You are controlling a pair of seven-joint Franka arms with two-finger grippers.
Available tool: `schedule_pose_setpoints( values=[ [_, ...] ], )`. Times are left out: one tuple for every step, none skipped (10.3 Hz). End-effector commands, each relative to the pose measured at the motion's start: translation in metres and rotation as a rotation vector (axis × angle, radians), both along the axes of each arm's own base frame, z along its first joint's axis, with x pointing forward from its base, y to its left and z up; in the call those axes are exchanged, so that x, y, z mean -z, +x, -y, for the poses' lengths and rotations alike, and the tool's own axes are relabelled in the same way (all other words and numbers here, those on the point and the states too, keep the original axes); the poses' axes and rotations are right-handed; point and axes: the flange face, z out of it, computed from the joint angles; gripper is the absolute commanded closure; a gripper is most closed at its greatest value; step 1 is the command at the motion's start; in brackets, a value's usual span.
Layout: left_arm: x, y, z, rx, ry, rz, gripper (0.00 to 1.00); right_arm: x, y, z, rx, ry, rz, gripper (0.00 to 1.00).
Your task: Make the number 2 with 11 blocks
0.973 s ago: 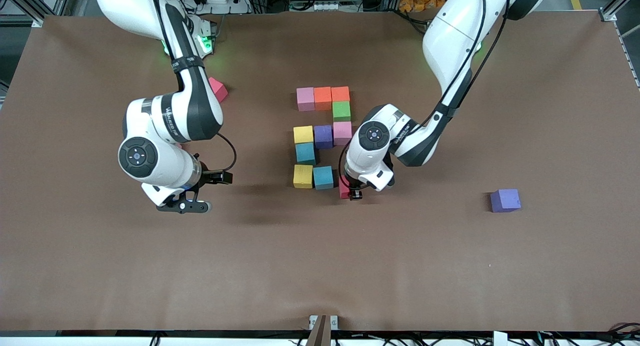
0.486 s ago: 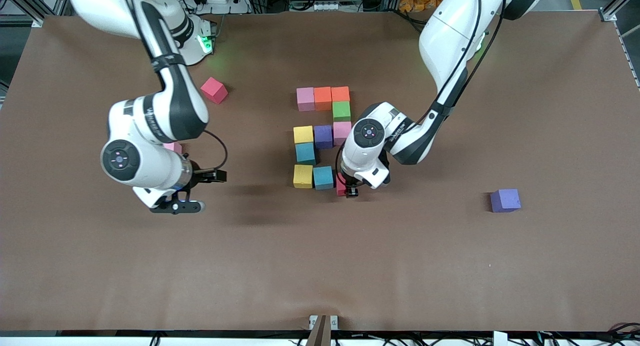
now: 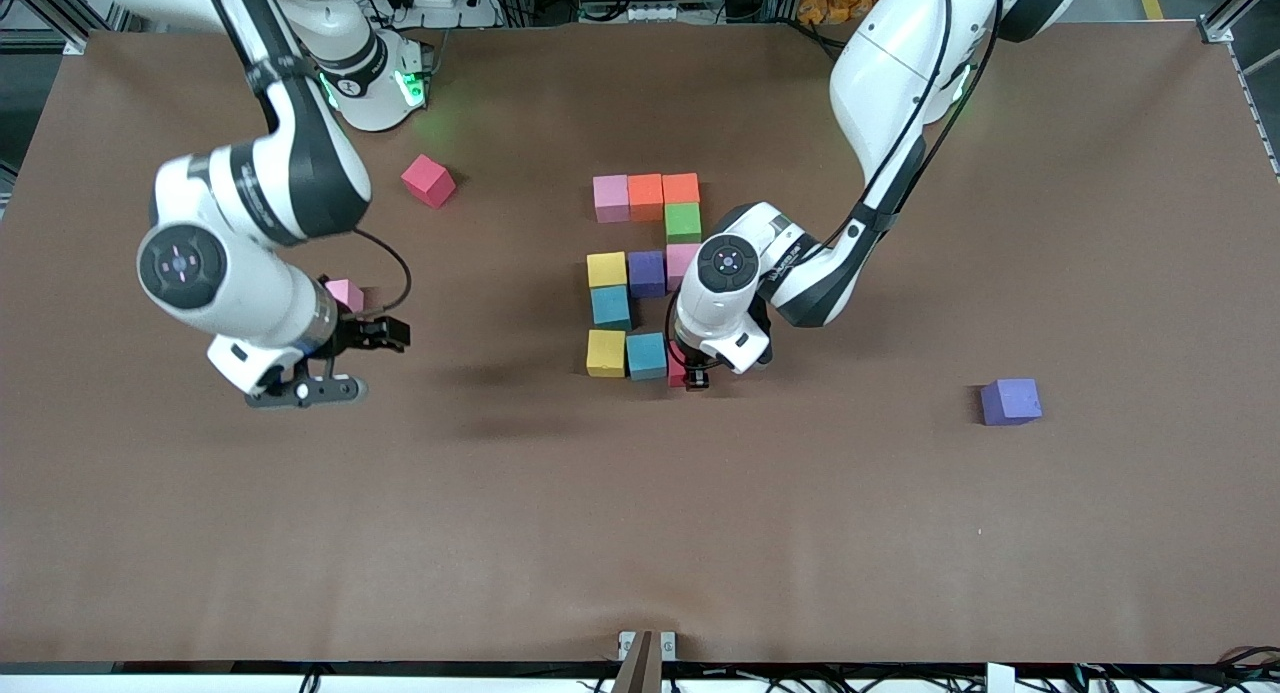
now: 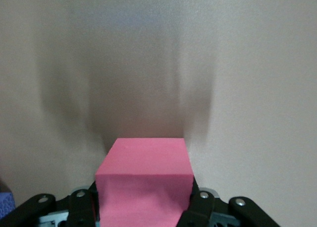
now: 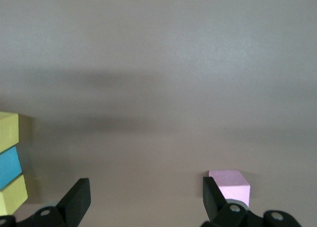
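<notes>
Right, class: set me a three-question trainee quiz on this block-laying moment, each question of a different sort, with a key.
1. True or false: the left tool is shut on a red block.
2. Which block lies apart toward the left arm's end of the table: A green, B purple, C orange?
3. Fill in: the right tool is ____ and holds nothing.

Key: 1 true. 2 B. 3 open.
</notes>
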Motion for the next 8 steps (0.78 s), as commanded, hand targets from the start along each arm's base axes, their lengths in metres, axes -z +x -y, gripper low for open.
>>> schedule_pose_setpoints(
  values=[
    [0.004, -0.006, 0.006, 0.005, 0.011, -0.002, 0.63, -0.031, -0.029, 0.011, -0.046, -0.006, 0.04, 0.0],
    [0.005, -0.006, 0.006, 0.006, 0.013, -0.005, 0.62, -0.036, -0.03, 0.016, -0.069, -0.006, 0.031, 0.0],
    [0.005, -0.008, 0.008, 0.009, 0.013, -0.005, 0.61, -0.043, -0.032, 0.018, -0.07, -0.009, 0.024, 0.0],
    [0.009, -0.011, 0.008, 0.015, 0.019, -0.01, 0.59, -0.054, -0.036, 0.018, -0.069, -0.006, 0.031, 0.0],
    [0.011, -0.013, 0.008, 0.025, 0.021, -0.013, 0.45, -0.067, -0.039, 0.022, -0.069, -0.003, 0.05, 0.0],
    [0.014, -0.014, 0.008, 0.032, 0.026, -0.017, 0.0, -0.077, -0.043, 0.025, -0.09, 0.0, 0.062, 0.0],
    [0.017, -0.02, 0.011, 0.057, 0.032, -0.019, 0.0, -0.088, -0.046, 0.037, -0.127, 0.009, 0.076, 0.0],
    [0.017, -0.023, 0.013, 0.099, 0.04, -0.011, 0.0, -0.094, -0.047, 0.044, -0.159, 0.01, 0.078, 0.0]
  ],
)
